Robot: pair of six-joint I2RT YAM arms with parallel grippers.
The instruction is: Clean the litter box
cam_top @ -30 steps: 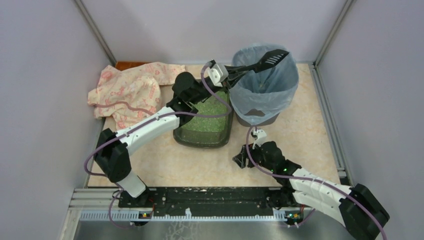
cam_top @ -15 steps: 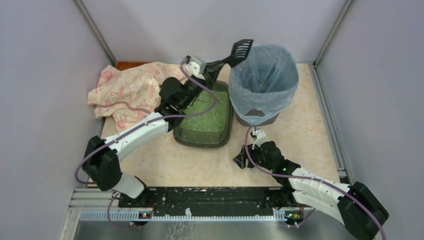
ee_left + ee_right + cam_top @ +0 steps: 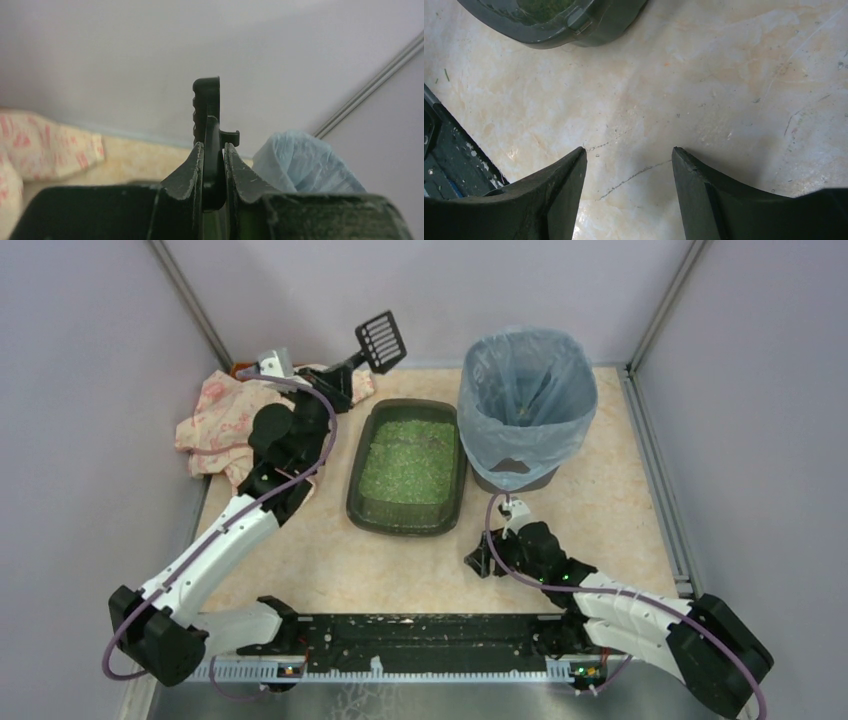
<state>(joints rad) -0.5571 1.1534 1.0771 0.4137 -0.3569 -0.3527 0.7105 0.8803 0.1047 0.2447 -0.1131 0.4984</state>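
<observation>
The litter box (image 3: 404, 526), a shallow dark tray of green litter, lies mid-table; its near corner shows at the top of the right wrist view (image 3: 589, 27). My left gripper (image 3: 337, 378) (image 3: 214, 146) is raised left of the tray's far end, above the cloth, and is shut on the handle of the black slotted scoop (image 3: 381, 340) (image 3: 206, 105). The scoop's head points up toward the back wall. My right gripper (image 3: 478, 562) (image 3: 629, 152) hangs open just over the bare tabletop, near and to the right of the tray, nothing between its fingers.
A round bin lined with a blue-grey bag (image 3: 525, 400) (image 3: 305, 162) stands right of the tray. A crumpled pink patterned cloth (image 3: 222, 412) (image 3: 45, 150) lies at the back left. Walls close in the back and both sides.
My left arm has swung the scoop from over the bin leftward across the tray to the back left, above the cloth. The right arm has stayed put.
</observation>
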